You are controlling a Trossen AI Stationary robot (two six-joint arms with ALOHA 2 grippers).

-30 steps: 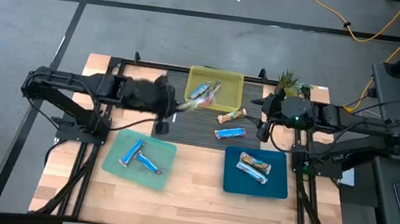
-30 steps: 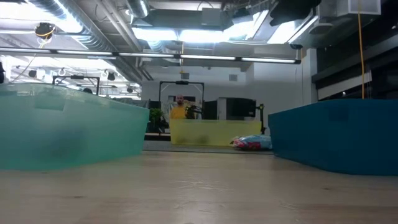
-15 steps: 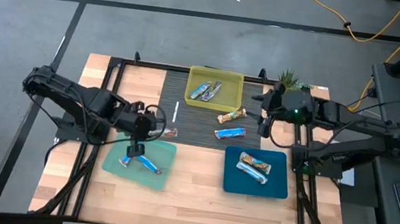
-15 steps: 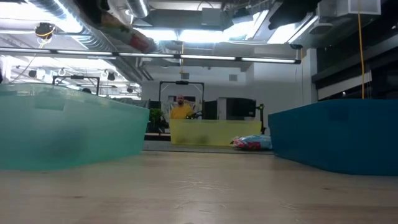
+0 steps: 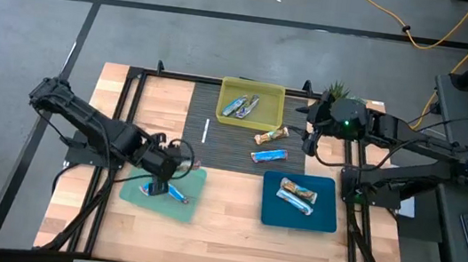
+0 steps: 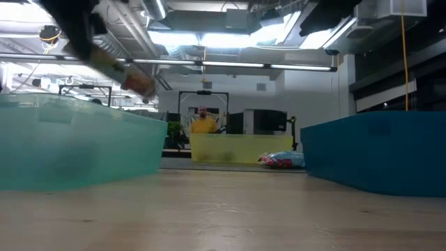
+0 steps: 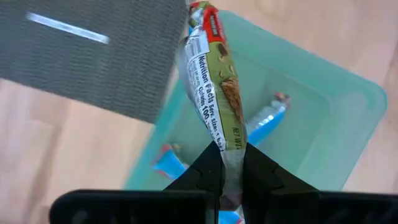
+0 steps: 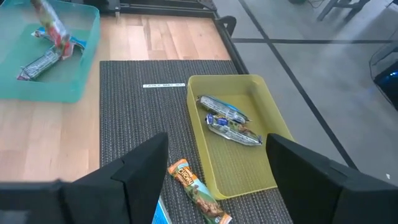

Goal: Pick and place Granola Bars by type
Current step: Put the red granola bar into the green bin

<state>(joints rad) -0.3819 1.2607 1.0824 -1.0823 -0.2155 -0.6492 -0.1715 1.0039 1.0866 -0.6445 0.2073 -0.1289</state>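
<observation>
Nearest the table's front edge, two shallow plastic trays are sitting on pale wood. The light green tray is already holding two blue bars, and the left gripper is hovering over it, its fingers pinched tight on the crimped end of a green-and-red bar, which is hanging over the tray's inside. The dark blue tray is holding two bars, a tan one and a silvery one lying together.

Just behind the trays, a dark ribbed mat is carrying what is left to sort: one tan bar and one blue bar lying loose, with a thin white label strip well to their left. The right gripper is waiting above these, fingers spread wide and gripping nothing.

Farthest back, a yellow tray is holding two or three silvery-blue bars.

By my judgement the sorting is well past halfway: one bar is about to be dropped and two are waiting. All the wrappers are shiny, crinkled foil; the trays are smooth and rounded at the corners.
</observation>
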